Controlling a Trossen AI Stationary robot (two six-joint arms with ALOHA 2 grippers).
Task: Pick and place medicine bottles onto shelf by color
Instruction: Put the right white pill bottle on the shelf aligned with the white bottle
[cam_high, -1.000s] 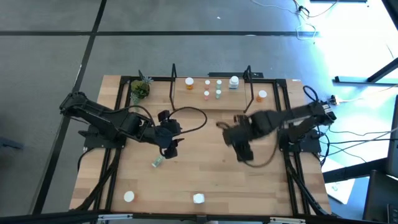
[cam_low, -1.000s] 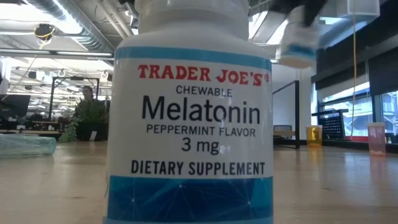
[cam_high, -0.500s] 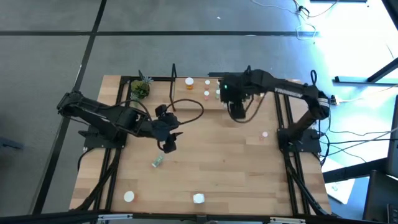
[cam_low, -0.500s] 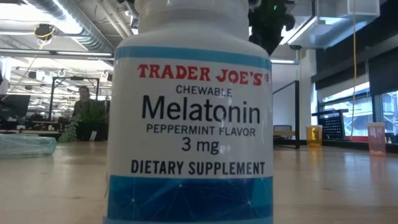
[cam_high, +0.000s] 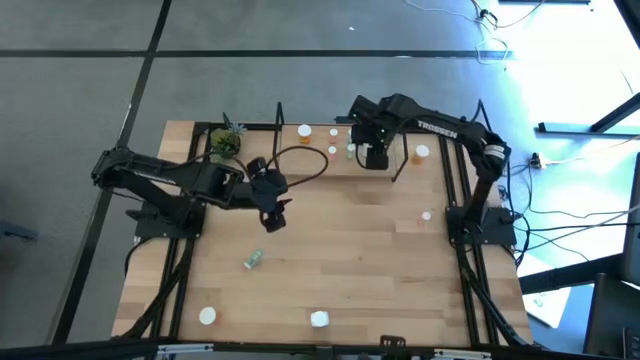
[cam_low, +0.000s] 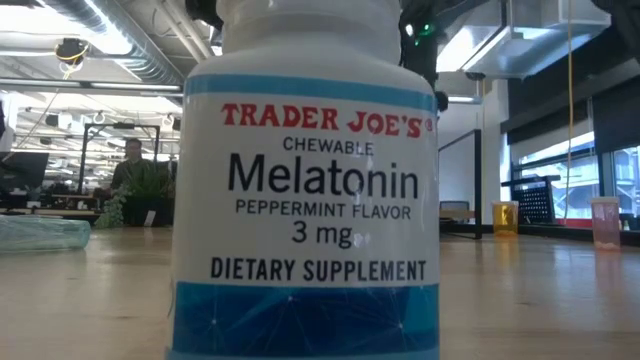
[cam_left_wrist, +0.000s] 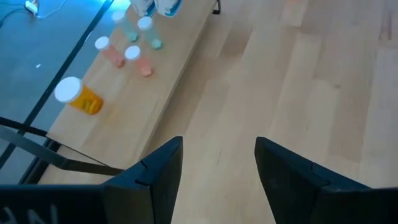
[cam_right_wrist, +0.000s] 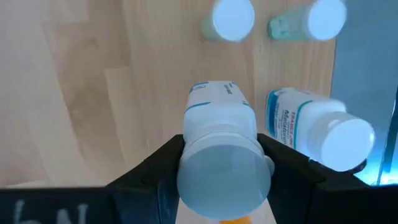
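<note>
My right gripper hangs over the shelf at the table's far side, shut on a white medicine bottle with a blue label. Beside it a like white bottle stands on the shelf, with two small bottles farther along. An orange bottle and more small ones rest on the board. My left gripper hovers open over bare tabletop left of centre, nothing between its fingers. My right gripper pinches the white bottle between its two fingers, one on each side of its upper body just under the cap. The fingers come from above, pointing down. The bottle hangs upright, cap up; whether its base touches the shelf, I cannot tell.
Loose on the table: a green bottle lying on its side, a white-capped one, a large melatonin bottle at the near edge, a small pink one. A potted plant stands far left. Black uprights flank the shelf.
My right gripper has swung from the table's middle toward the far edge and sunk a little over the shelf, carrying the white bottle clear of the table. My left gripper has drifted slightly toward the far edge, still open.
</note>
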